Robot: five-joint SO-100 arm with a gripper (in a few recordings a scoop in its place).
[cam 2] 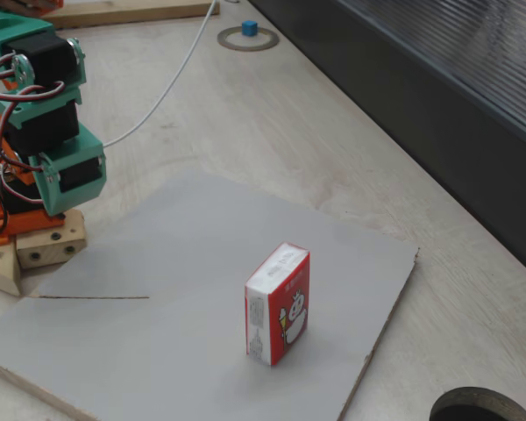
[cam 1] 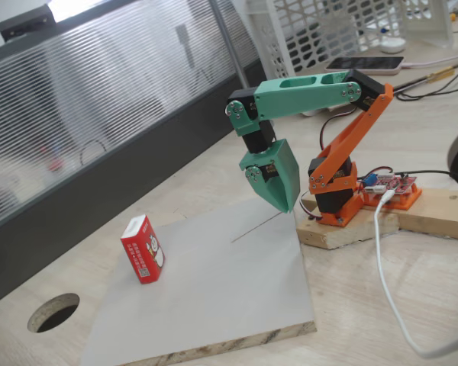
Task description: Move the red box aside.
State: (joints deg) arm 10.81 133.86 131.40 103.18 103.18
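Both fixed views show you the small red rectangular carton [cam 1: 143,249] [cam 2: 278,303] upright on the grey board [cam 1: 214,297], well apart from the green hand [cam 1: 278,187], apparently closed. Push high and it may topple.

No text can be read — the red box [cam 2: 278,303] carries white print too small to make out.
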